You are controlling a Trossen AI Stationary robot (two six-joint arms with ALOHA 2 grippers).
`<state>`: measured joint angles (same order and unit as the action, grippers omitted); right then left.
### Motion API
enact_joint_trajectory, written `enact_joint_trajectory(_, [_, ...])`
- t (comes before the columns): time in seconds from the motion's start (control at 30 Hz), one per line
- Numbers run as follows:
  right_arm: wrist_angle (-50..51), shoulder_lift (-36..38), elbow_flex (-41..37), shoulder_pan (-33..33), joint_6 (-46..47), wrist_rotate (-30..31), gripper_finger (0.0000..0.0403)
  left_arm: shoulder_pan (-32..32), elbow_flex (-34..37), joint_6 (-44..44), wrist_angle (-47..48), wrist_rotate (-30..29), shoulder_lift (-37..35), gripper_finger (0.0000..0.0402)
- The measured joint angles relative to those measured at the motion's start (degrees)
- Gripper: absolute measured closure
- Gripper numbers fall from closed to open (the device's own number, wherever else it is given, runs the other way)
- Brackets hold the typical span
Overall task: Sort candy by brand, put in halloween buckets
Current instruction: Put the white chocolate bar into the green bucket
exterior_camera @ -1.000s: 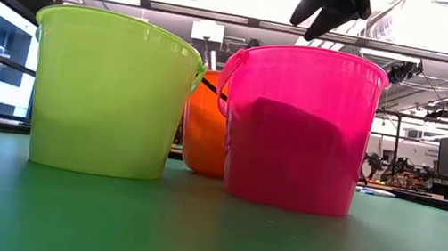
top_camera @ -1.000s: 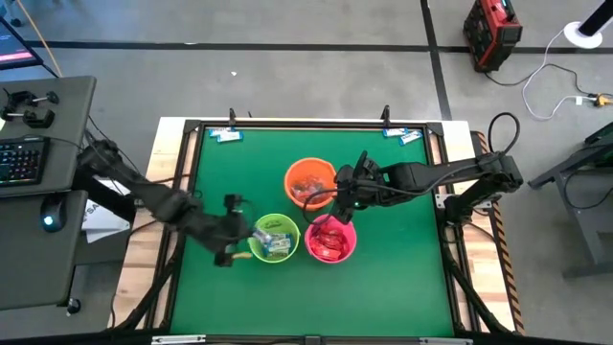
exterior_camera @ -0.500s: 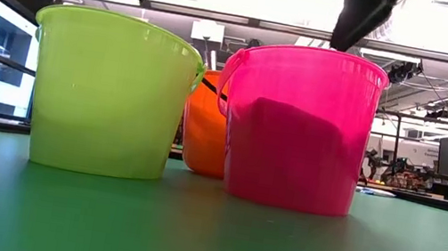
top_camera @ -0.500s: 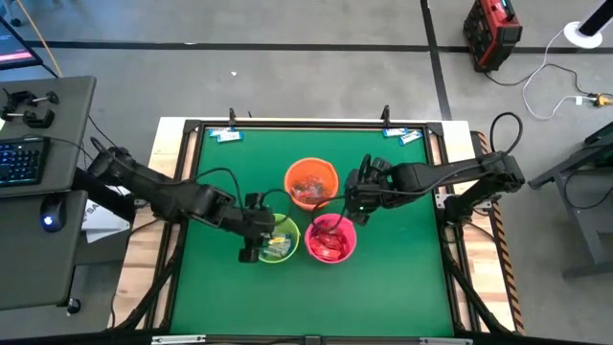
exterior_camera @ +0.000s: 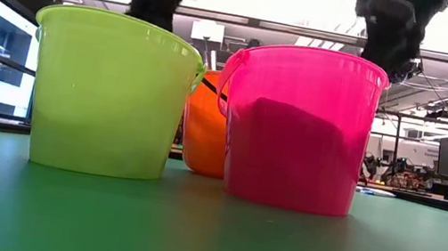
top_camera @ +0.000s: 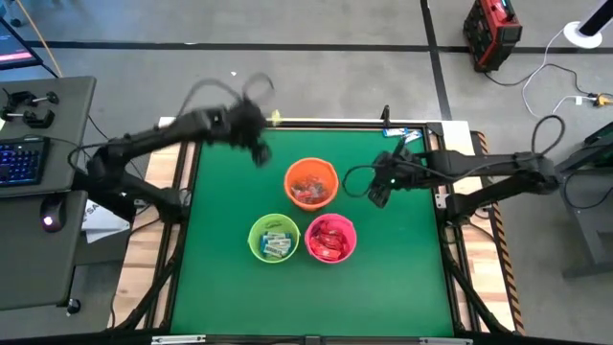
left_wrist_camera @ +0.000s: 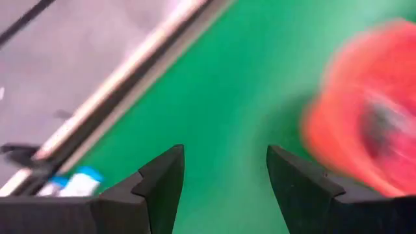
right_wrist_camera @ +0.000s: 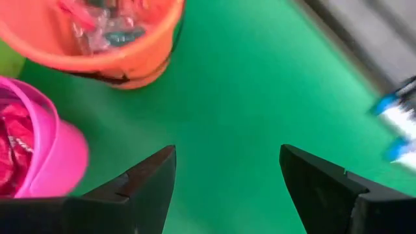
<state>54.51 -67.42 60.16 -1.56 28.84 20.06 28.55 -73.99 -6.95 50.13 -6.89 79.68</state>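
Note:
Three halloween buckets stand on their bases mid-table: orange (top_camera: 311,182), lime green (top_camera: 274,238) and pink (top_camera: 330,238), each with candy inside. Loose blue-and-white candy lies by the far edge at the right (top_camera: 410,135), and a piece (left_wrist_camera: 73,182) shows in the left wrist view. My left gripper (top_camera: 255,146), blurred in the high view, is above the mat near the far left corner; its wrist view shows it open (left_wrist_camera: 224,182) with nothing between the fingers. My right gripper (top_camera: 379,188) hangs open right of the orange bucket, above bare mat (right_wrist_camera: 227,188).
The green mat (top_camera: 220,287) is framed by a dark rail and a wooden border (top_camera: 460,144). Bare mat lies in front of the buckets and on both sides. A desk with keyboard and mouse (top_camera: 24,158) stands left of the table.
My left gripper has swung from beside the green bucket across the mat to the far left corner. My right gripper has drawn back from above the pink bucket toward the table's right edge. The buckets have kept still.

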Motion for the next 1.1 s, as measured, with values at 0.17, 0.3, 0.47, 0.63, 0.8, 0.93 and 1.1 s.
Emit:
enact_joint_trajectory(0.17, [-12.04,3.41,-11.33,-4.38,4.84,-8.15,0.0135,21.28,-0.78,6.9,-1.32,7.01,8.48,0.0193])
enact_joint_trajectory(0.3, [-18.44,3.41,-16.93,-6.34,12.94,-10.55,0.0135,28.11,-2.67,9.58,-0.99,10.77,16.85,0.0193])
enact_joint_trajectory(0.47, [-25.14,3.41,-21.26,-7.78,22.19,-10.89,0.0135,28.85,-5.5,13.21,0.37,6.4,25.55,0.0193])
enact_joint_trajectory(0.63, [-26.04,3.41,-22.63,-9.84,23.1,-10.81,0.0135,28.85,-6.85,17.29,2.09,3.38,30.09,0.0193])
enact_joint_trajectory(0.8, [-26.02,3.43,-22.63,-12.98,18.2,-10.65,0.0135,28.83,-6.89,24.27,3.71,-2.76,33.54,0.0193])
enact_joint_trajectory(0.93, [-26.02,3.43,-22.63,-15.49,16.24,-10.6,0.0135,28.81,-6.89,27.17,3.66,-6.71,35.62,0.0193])
enact_joint_trajectory(1.1, [-26.02,3.43,-22.63,-17.6,14.4,-10.59,0.0135,28.81,-6.89,28.53,4.63,-6.84,36.89,0.0193])
